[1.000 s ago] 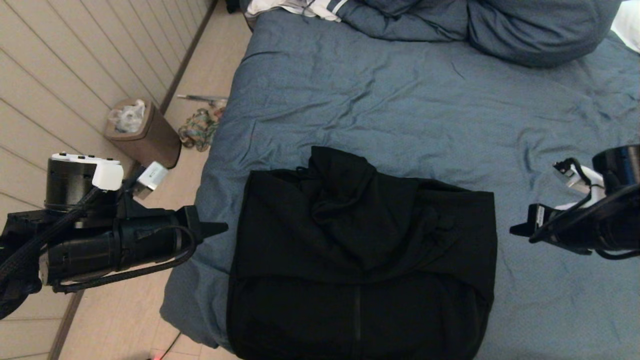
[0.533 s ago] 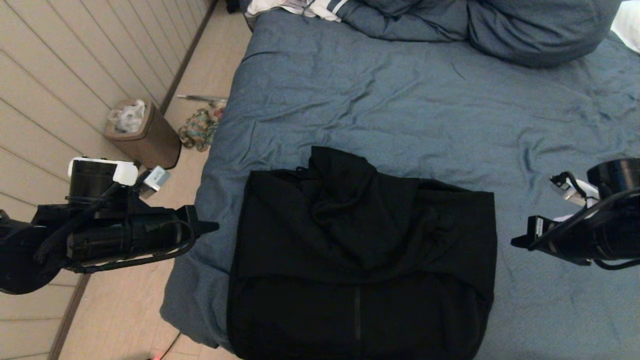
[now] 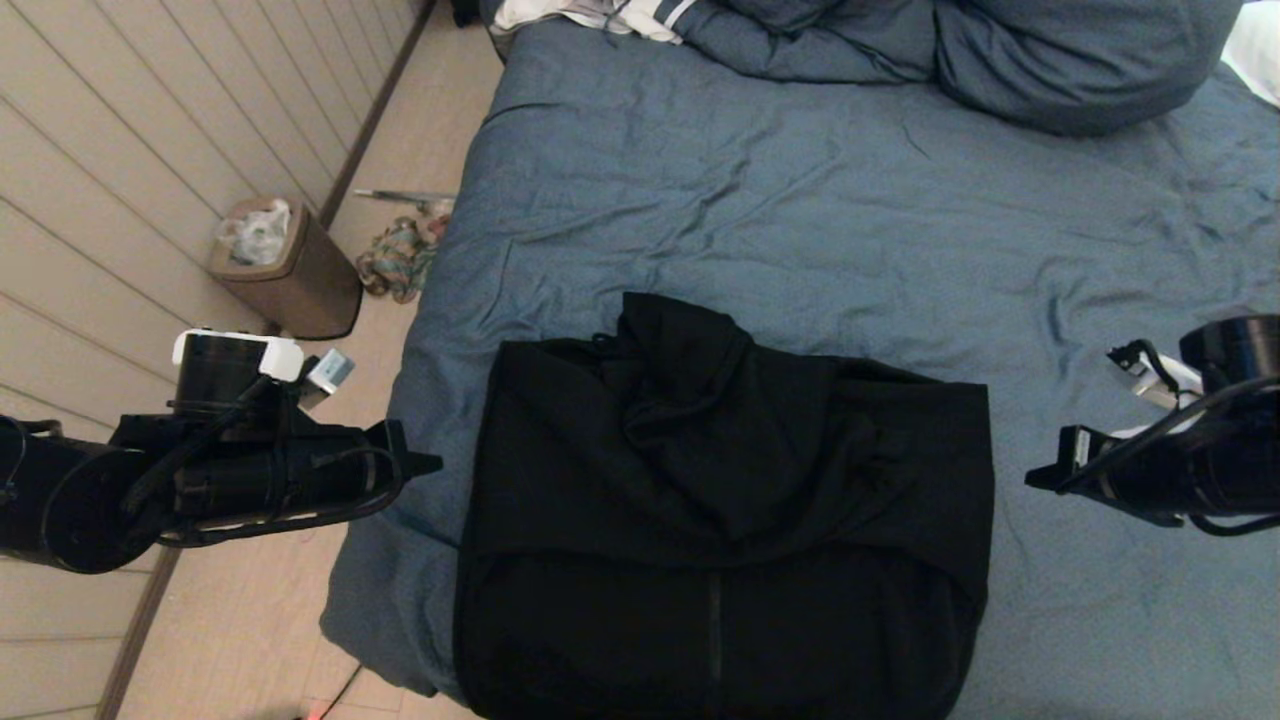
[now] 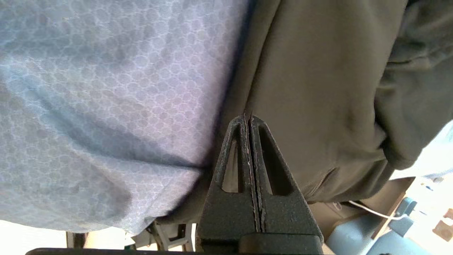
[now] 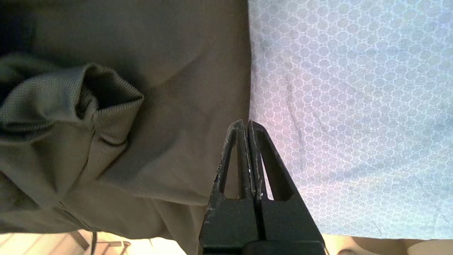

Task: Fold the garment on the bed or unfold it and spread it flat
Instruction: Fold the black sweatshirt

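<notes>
The garment is laid on the near part of the bed, already gathered into a rough rectangle, with the hood bunched on top and the zip line running toward the near edge, where the hem hangs slightly over.

The left gripper is held just outside the garment's left edge, its fingers pressed fully together with nothing between them. The right gripper is poised just beyond the right edge, likewise closed and empty. In both wrist views the fingertips are seen aligned almost exactly with the border between dark fabric and duvet.

Several risks can be judged from here. With the jaws closed, no edge can be taken until they are parted; if they are pushed in as they stand, the fabric is likely to be shoved and rumpled rather than gripped. Because the duvet lies directly under each edge, bedding could be pinched together with the sweatshirt and dragged up. Stacked layers are visible at the edges, so only the top ply might be caught and the fold pulled apart. Uneven pulls from the two sides could skew the rectangle.

The sweatshirt fabric appears thick, matte and soft, with a ribbed cuff curled open near the right fingertips. The duvet is thin, wrinkled and printed with a fine honeycomb pattern.
</notes>
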### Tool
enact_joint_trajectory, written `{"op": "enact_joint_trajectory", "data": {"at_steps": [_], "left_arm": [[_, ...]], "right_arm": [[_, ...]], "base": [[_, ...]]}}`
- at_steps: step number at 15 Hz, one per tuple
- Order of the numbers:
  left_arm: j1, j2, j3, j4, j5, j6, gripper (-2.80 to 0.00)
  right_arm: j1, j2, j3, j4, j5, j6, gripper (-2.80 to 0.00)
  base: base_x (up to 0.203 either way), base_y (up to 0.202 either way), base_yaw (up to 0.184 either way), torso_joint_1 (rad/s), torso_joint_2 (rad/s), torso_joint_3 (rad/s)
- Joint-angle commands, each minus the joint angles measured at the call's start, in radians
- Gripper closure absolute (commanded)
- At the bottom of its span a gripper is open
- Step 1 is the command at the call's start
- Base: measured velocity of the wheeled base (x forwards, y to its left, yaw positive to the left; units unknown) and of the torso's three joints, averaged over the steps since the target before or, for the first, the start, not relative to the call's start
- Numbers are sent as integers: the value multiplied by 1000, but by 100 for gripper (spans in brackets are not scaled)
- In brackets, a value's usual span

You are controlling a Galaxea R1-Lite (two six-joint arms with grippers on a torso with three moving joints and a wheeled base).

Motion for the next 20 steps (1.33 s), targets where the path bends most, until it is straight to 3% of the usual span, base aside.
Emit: {"op": "enact_joint_trajectory", "data": {"at_steps": [1,3,4,11,15,17,20], "left_arm": [[8,14,-7,-1,-2,-3,0],[8,25,-17,0,-3,-3,0],[8,25,-15,-1,-2,-2,0],[8,38,-31,1,-15,1,0],[4,93,-141,20,-17,53,0],[-4,82,-190,80,-23,98,0],[-20,117,-271,96,-63,107,0]], "right_arm": [[0,14,-7,-1,0,6,0],[0,12,-3,-7,-1,6,0],[0,8,3,-9,-1,6,-280],[0,0,37,-93,0,7,-280],[0,-3,43,-93,0,9,-280],[0,-2,43,-93,0,9,-280],[2,-2,43,-93,0,9,-280]], "base": [[0,0,0,0,0,0],[0,0,0,0,0,0],[0,0,0,0,0,0],[0,0,0,0,0,0],[0,0,0,0,0,0],[0,0,0,0,0,0],[0,0,0,0,0,0]]}}
